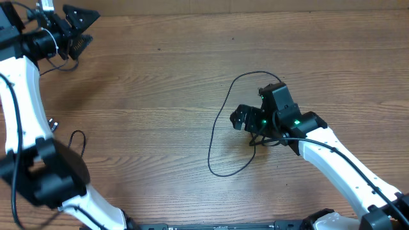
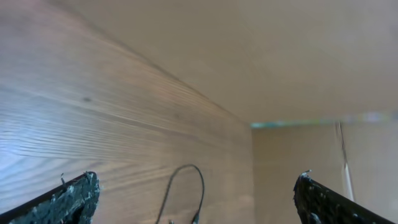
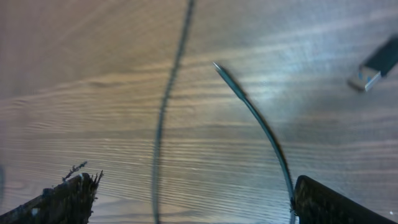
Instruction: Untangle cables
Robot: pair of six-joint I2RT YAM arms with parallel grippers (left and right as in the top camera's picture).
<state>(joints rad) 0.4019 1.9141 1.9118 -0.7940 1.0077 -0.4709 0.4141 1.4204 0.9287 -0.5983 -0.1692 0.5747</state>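
Observation:
One long thin black cable (image 1: pixel 217 121) lies in a wide loop at the table's middle, its ends running under my right gripper (image 1: pixel 254 105). That gripper hovers low over it, open. In the right wrist view two strands (image 3: pixel 163 118) of the cable (image 3: pixel 261 127) pass between the fingers (image 3: pixel 65 199) untouched, and a silver plug (image 3: pixel 372 70) lies at the upper right. A short cable (image 1: pixel 78 135) is curled near the left edge. My left gripper (image 1: pixel 80 30) is raised at the far left corner, open and empty; its view shows a small cable loop (image 2: pixel 189 183) far below.
The wooden table (image 1: pixel 147 83) ends at its edge (image 2: pixel 252 162) in the left wrist view. The white left arm (image 1: pixel 25 108) runs down the left side beside the short cable. The right arm (image 1: pixel 339 160) reaches in from the lower right.

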